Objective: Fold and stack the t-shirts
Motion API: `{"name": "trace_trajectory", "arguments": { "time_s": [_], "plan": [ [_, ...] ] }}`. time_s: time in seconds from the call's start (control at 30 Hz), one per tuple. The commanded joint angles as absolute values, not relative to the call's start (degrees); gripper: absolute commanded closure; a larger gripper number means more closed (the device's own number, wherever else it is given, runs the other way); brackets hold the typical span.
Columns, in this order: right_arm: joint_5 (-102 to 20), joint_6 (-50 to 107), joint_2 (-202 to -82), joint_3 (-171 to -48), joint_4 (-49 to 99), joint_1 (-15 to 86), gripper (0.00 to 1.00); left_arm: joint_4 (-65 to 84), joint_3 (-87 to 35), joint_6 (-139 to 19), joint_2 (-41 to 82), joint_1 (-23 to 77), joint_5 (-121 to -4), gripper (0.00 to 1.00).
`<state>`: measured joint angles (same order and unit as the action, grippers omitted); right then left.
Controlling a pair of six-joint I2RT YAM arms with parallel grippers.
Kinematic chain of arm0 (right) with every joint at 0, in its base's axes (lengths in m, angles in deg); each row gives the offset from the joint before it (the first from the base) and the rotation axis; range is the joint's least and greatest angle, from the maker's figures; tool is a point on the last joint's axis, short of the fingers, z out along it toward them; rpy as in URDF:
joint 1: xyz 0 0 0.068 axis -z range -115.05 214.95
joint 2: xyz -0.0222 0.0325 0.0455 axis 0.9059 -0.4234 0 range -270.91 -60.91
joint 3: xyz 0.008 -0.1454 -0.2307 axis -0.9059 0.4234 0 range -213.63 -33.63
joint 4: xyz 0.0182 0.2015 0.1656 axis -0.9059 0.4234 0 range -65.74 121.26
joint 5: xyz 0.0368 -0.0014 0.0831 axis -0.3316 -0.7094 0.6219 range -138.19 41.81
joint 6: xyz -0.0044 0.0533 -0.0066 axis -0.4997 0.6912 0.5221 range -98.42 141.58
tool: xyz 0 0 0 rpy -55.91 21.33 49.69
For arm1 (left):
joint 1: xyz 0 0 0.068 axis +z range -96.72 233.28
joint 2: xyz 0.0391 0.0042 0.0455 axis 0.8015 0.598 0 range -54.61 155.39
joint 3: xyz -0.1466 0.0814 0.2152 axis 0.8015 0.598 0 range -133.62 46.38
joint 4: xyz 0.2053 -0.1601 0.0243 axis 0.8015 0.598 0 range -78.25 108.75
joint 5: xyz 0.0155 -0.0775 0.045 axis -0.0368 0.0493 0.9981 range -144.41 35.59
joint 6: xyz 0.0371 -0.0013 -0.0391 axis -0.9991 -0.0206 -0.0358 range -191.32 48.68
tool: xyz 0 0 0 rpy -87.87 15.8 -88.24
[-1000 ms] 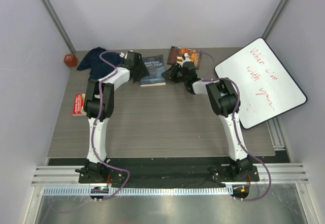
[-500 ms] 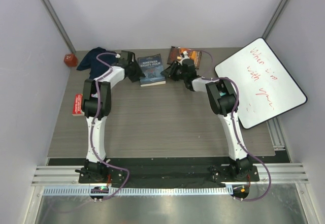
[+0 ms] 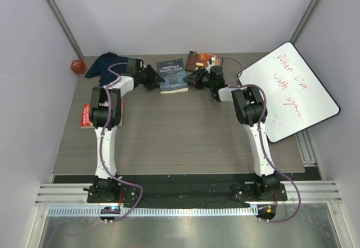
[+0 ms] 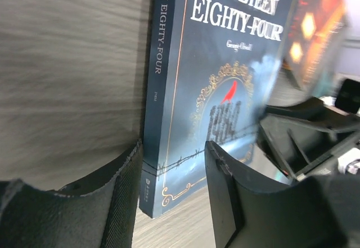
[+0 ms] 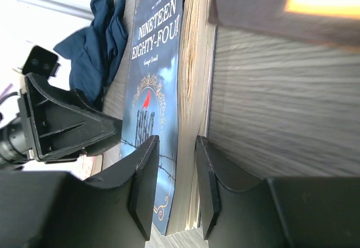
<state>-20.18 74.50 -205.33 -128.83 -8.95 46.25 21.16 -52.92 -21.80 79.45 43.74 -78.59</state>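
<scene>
A crumpled dark navy t-shirt [image 3: 104, 65] lies at the back left of the table; it also shows in the right wrist view [image 5: 95, 45]. Neither gripper touches it. Both grippers are at a blue "Nineteen Eighty-Four" book [image 3: 172, 75] just right of the shirt. My left gripper [image 3: 154, 78] is open with its jaws straddling the book's spine edge [image 4: 154, 147]. My right gripper [image 3: 194, 80] is open with its jaws straddling the book's page edge [image 5: 188, 163], one finger over the cover and one by the table.
A dark book with orange print [image 3: 199, 61] lies behind the right gripper. A red book [image 3: 86, 116] lies at the left edge and a red object [image 3: 77, 66] sits in the back left corner. A whiteboard [image 3: 289, 90] leans at the right.
Both grippers are still at the blue book's two sides. The book has shifted back and slightly right. The t-shirt has not moved.
</scene>
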Motion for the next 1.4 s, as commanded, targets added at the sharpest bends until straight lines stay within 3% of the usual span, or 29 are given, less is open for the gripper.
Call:
{"name": "trace_trajectory", "arguments": {
  "time_s": [0.0, 0.33, 0.4, 0.53, 0.57, 0.63, 0.8, 1.03, 1.37],
  "plan": [
    [-1.9, 80.4, -208.8, -127.1, -5.5, 39.4, 0.62, 11.0, -50.6, -11.7, 88.8, 36.7, -102.5, 0.52],
    [1.0, 80.8, -210.9, -130.1, -4.3, 39.9, 0.62, 11.7, -51.0, -12.7, 89.3, 36.8, -102.1, 0.60],
    [0.8, 80.6, -210.9, -129.9, -4.1, 40.1, 0.62, 14.3, -51.0, -14.4, 88.5, 36.8, -100.9, 0.73],
    [0.8, 80.6, -210.2, -127.9, -5.0, 40.6, 0.62, 16.2, -50.4, -16.3, 87.2, 37.1, -98.6, 0.85],
    [0.7, 80.6, -209.6, -126.6, -5.1, 40.7, 0.62, 16.2, -49.9, -16.4, 87.0, 37.3, -98.1, 0.93],
    [0.3, 80.4, -208.7, -124.9, -6.0, 41.2, 0.61, 16.2, -47.8, -16.6, 85.3, 37.5, -95.6, 1.00],
    [-2.6, 77.8, -202.7, -115.8, -7.1, 43.1, 0.51, 16.1, -42.5, -17.3, 79.4, 37.9, -89.5, 1.00],
    [-5.5, 77.1, -196.2, -106.1, -8.2, 44.5, 0.51, 16.3, -34.1, -18.1, 65.6, 38.9, -80.6, 1.00],
    [-6.4, 77.5, -190.4, -100.9, -8.1, 44.5, 0.50, 32.7, -28.4, -23.7, 42.0, 44.6, -64.5, 1.00]
  ]
}}
